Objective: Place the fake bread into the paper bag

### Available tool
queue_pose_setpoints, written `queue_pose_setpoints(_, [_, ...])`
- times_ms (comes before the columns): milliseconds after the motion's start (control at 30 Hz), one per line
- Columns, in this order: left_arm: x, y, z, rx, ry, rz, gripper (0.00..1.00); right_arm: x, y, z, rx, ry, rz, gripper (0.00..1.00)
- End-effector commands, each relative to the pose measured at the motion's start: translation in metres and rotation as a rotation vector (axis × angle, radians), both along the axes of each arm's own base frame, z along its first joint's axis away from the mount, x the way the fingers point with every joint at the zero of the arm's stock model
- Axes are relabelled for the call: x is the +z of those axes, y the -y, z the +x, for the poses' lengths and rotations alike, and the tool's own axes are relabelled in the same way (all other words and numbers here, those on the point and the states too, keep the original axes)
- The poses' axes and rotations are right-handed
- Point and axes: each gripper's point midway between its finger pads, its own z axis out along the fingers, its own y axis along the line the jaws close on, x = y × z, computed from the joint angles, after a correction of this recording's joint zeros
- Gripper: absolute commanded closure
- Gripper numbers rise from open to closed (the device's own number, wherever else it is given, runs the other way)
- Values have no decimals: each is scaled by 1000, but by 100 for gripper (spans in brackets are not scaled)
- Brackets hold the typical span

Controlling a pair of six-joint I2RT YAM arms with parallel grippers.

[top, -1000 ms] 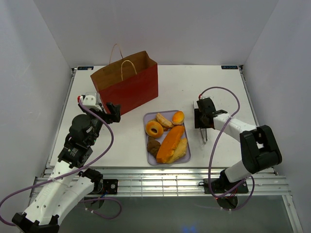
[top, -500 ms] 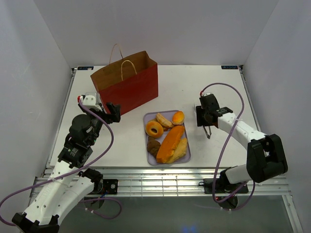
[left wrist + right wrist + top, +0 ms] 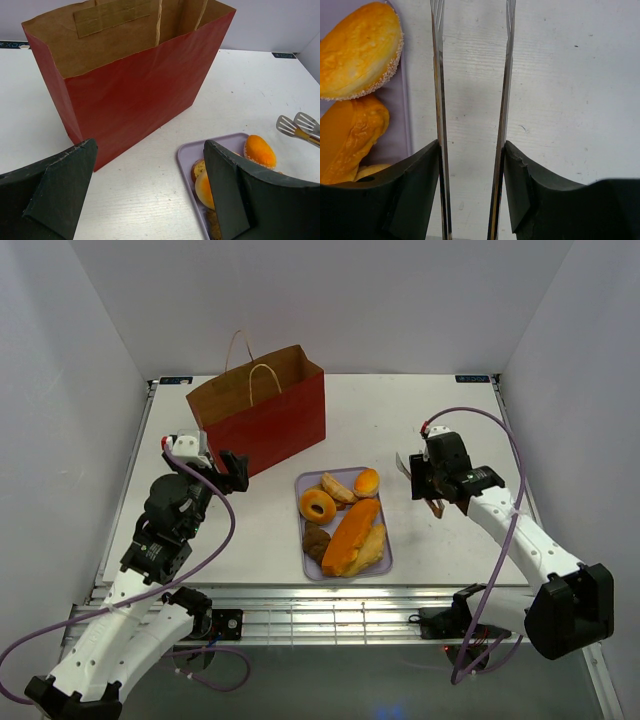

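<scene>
Gripping the tongs in my right jaws, I see the bread on the tray just to their left, nearer this arm (my left jaws are wide open beside the bag).

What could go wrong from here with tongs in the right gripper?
1. The tongs sit pinched between the right gripper's fingers; their thin metal arms may slip or twist.
2. The bread is packed tight on the tray; lifting one piece may drag others off.
3. The bag stands unheld, the left gripper open beside it; a bump may tip it.
</scene>
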Motion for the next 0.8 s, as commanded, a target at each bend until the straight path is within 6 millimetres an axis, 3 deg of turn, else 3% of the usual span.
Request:
queue_pose_setpoints(0, [4, -1, 0, 9, 5, -1, 2, 24, -9, -1, 34, 42, 43, 43])
queue_pose_setpoints(333, [1, -3, 2, 21, -4, 8, 2, 60, -35, -21, 144, 69, 96, 41])
queue_pose_setpoints(767, [-3, -7, 5, 49, -13, 21, 2, 104, -98, -56, 392, 122, 118, 41])
